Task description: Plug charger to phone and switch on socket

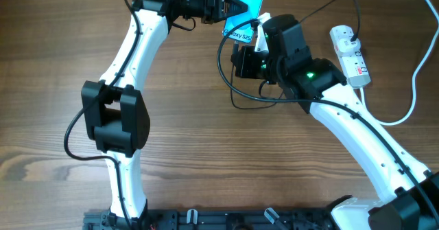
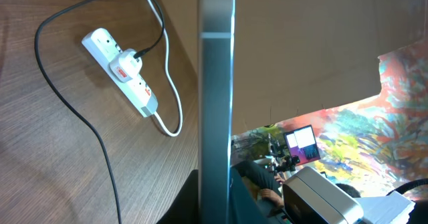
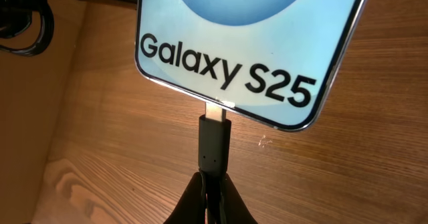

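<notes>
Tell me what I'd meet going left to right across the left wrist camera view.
socket on the table → phone, seen edge-on → small lit screen in the background.

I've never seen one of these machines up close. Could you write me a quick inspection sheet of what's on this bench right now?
Surface: wooden table, brown grain.
Job's things: phone held up off the table; charger connector at its bottom port, some metal tip showing; socket lying at the far right, switch state unreadable.
Clutter: nothing seen.
Claws: left claw shut on phone; right claw pinching charger connector.
Cables: thin black charger cable loops over the table; thick white cord leaves socket.
Surroundings: colourful backdrop beyond the table.
</notes>
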You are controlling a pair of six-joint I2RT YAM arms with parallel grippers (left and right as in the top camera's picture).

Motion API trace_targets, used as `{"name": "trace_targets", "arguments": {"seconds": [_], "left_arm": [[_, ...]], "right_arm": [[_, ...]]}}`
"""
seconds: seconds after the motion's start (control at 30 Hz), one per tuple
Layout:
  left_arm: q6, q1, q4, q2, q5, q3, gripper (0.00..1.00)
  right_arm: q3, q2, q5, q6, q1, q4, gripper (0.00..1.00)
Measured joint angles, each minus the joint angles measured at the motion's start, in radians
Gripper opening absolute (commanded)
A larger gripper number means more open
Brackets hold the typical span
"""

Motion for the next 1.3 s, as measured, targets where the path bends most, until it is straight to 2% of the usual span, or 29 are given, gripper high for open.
{"name": "trace_targets", "arguments": {"seconds": [1.1,1.3], "left_arm": [[0.0,0.0,-0.01,0.0,0.001,0.0,0.04],[0.041,0.001,-0.011,0.0,0.026,0.0,0.04]], "right_arm": [[0.0,0.0,-0.009,0.019,0.001,0.01,0.04],[0.0,0.0,-0.011,0.023,0.004,0.01,0.04]]}}
